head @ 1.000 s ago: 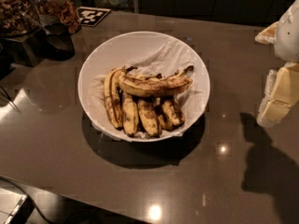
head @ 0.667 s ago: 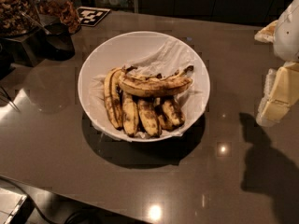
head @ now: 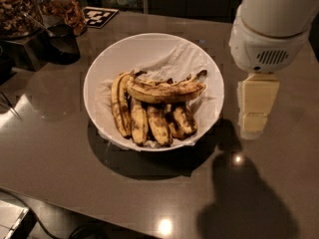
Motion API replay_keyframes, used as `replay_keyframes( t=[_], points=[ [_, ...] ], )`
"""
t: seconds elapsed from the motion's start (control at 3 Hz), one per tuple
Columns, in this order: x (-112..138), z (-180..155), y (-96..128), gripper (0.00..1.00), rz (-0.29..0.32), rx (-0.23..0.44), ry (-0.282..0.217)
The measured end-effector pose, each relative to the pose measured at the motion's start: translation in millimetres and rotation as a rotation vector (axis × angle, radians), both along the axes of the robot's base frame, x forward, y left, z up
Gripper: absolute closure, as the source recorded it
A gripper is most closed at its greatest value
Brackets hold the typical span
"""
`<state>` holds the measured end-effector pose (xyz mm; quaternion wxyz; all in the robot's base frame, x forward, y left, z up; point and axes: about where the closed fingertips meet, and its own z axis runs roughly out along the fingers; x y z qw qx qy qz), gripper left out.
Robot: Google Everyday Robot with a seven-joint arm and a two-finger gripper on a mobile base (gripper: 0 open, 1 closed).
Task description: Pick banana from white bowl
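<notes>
Spreading across the whole view is a glossy dark grey-brown tabletop (head: 60,183), with small light spots reflected on its surface. At the upper right, the robot's bulky white rounded arm housing (head: 269,29) with a small vent grille reaches down into view. A large round smooth white bowl (head: 149,41) with wide sloping sides stands on the table left of the arm, lined with crumpled white paper (head: 184,61). Below the housing hangs the cream-coloured blocky gripper (head: 256,106), just beside the bowl's right rim and outside it, apart from the fruit. Whether it is open or closed cannot be told from this angle, and it has hold of nothing that shows.

The long, gently curved yellow banana (head: 164,91) with brown streaks and a dark stem tip lies crosswise in the bowl. It rests on top of a row of shorter, black-blotched bananas (head: 149,123) that point toward the near rim. At the upper left stand a clear jar of nuts (head: 15,9) and a dark container (head: 62,39). Behind them a flat black-and-white patterned marker (head: 99,16) lies on the table.
</notes>
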<state>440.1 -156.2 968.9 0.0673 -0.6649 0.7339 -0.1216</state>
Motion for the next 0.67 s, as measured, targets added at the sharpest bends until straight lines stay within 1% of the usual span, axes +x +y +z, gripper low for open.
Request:
replay_keyframes(
  t=[0.33,0.67],
  points=[
    [3.8,-3.6,38.5,0.00,0.080,-0.094,0.013],
    [8.3,2.3,45.2,0.00,0.093,-0.082,-0.021]
  ],
)
